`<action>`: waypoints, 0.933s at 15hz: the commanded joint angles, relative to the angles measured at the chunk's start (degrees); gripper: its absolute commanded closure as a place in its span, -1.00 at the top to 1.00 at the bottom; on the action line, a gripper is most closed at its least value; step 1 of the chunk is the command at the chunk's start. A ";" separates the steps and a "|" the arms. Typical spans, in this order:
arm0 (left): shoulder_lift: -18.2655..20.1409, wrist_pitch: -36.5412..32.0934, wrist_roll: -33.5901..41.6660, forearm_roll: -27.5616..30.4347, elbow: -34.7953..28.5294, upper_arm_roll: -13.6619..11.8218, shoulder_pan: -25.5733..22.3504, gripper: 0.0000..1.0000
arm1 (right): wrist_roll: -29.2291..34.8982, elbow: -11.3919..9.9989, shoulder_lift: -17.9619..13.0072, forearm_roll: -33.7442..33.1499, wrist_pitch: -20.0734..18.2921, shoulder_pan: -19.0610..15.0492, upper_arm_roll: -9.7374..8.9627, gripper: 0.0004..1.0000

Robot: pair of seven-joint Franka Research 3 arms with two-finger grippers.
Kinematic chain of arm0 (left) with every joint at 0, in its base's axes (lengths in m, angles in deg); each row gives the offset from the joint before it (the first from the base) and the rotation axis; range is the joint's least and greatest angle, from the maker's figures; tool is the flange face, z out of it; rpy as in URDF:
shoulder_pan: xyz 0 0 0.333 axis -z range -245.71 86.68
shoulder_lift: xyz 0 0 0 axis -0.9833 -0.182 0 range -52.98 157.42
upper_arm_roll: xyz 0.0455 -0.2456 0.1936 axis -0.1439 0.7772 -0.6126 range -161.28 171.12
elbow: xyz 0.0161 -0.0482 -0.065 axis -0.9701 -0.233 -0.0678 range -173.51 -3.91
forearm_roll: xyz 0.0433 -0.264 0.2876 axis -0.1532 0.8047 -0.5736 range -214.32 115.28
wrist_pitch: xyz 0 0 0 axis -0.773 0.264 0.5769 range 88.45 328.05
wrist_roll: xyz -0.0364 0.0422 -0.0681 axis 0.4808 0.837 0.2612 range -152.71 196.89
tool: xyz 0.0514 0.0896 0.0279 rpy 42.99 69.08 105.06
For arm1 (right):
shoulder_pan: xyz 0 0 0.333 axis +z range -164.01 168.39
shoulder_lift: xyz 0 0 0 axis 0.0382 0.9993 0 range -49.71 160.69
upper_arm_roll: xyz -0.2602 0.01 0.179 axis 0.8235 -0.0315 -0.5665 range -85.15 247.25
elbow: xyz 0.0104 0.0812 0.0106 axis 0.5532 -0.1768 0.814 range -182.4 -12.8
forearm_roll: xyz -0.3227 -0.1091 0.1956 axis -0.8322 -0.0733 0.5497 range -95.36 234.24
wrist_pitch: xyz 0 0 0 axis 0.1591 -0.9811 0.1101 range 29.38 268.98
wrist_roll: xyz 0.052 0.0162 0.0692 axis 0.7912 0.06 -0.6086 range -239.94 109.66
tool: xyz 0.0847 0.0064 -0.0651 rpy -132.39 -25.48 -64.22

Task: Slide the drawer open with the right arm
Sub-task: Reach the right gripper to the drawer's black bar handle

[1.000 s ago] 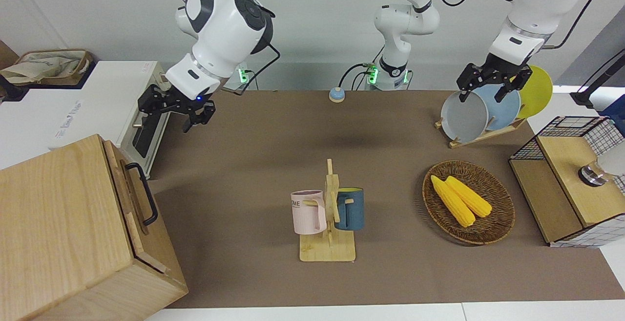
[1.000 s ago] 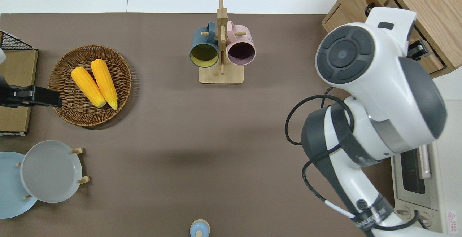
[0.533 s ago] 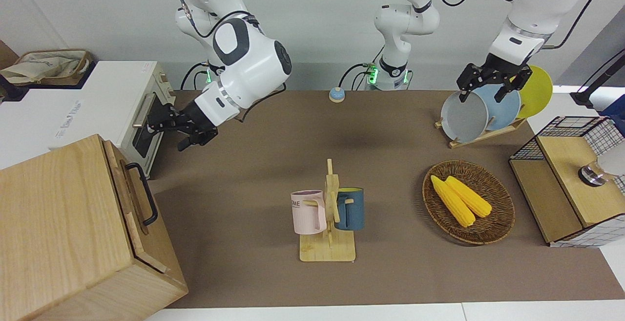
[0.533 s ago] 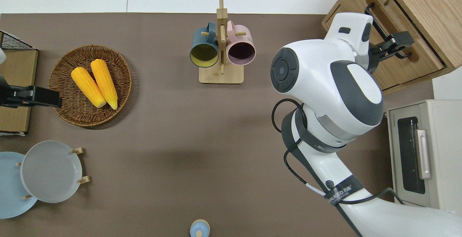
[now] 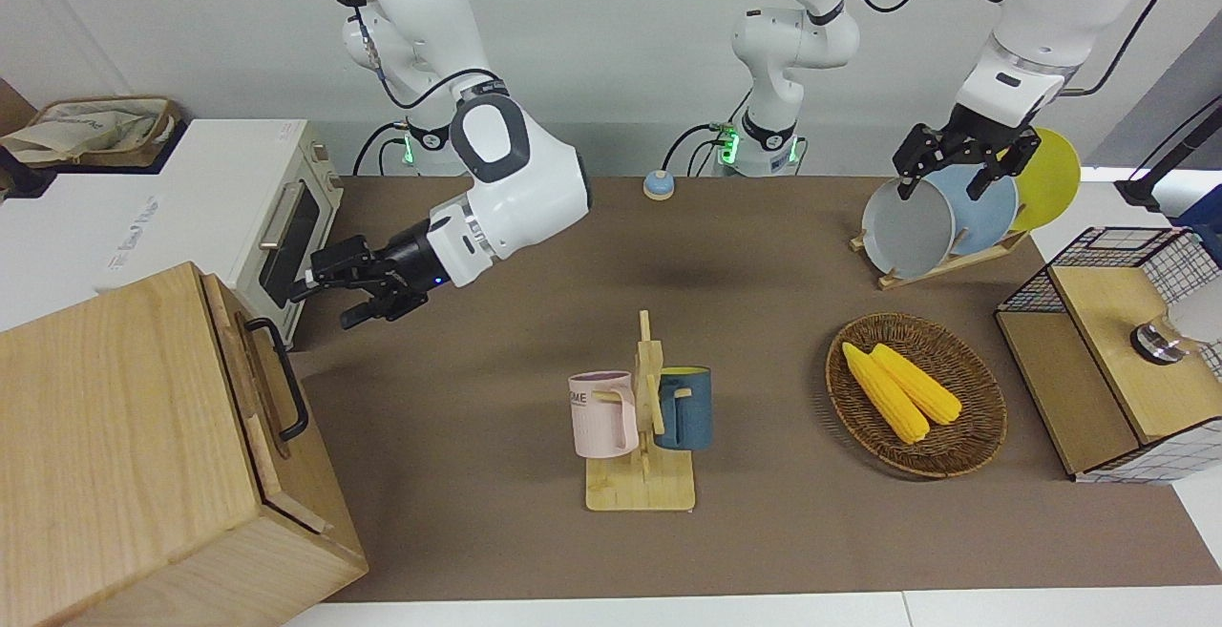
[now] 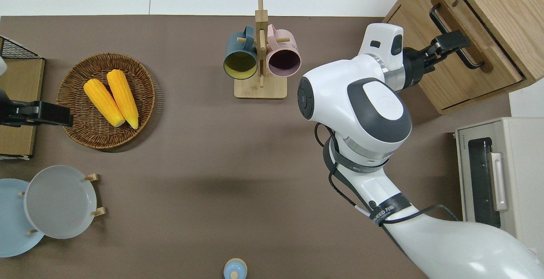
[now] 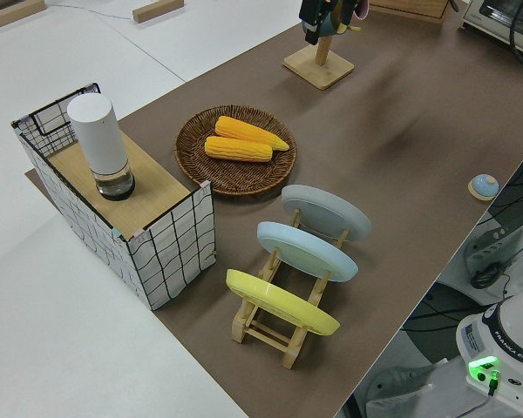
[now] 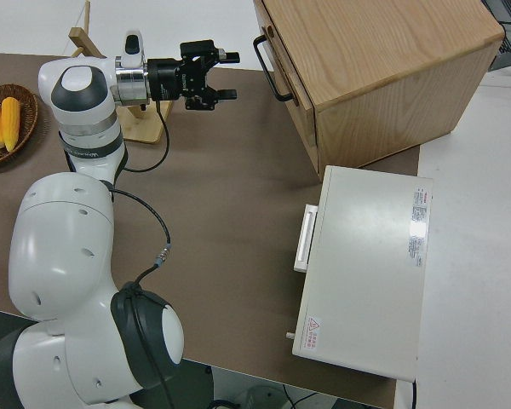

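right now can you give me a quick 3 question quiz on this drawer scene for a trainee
1. True or false: the right hand is already clamped on the drawer handle.
2. Which mug hangs on the side of the mug rack toward the right arm's end of the table? A) blue mug B) pink mug
3. Fill in: the two corn cobs lie in the ____.

Key:
1. False. The hand is open and short of the handle, with a gap showing in the right side view; the drawer looks shut.
2. B, the pink mug.
3. Wicker basket.
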 commanded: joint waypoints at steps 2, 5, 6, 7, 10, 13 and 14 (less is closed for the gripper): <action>-0.76 0.03 0.44 -0.72 1.17 -0.96 0.99 0.99 | 7.28 -3.60 2.12 -8.73 0.28 -0.37 -0.20 0.97; -0.76 0.03 0.44 -0.63 1.17 -0.96 0.99 1.00 | 9.50 -4.31 3.44 -13.30 0.55 -1.24 -0.11 0.97; -0.76 0.03 0.44 -0.63 1.17 -0.96 0.99 0.99 | 9.50 -4.49 3.62 -14.36 0.55 -1.33 -0.11 0.97; -0.76 0.03 0.44 -0.63 1.17 -0.96 0.99 0.99 | 9.58 -4.75 3.62 -14.80 0.72 -1.42 -0.03 0.97; -0.76 0.03 0.44 -0.71 1.17 -0.96 0.99 0.99 | 10.46 -5.10 4.50 -17.18 0.72 -2.21 0.15 0.96; -0.76 0.03 0.44 -0.63 1.17 -0.96 0.99 0.99 | 11.95 -6.33 4.59 -19.02 3.17 -3.18 0.41 0.96; -0.76 0.03 0.44 -0.71 1.17 -0.96 0.99 1.00 | 12.65 -6.68 4.59 -19.29 3.44 -3.44 0.50 0.96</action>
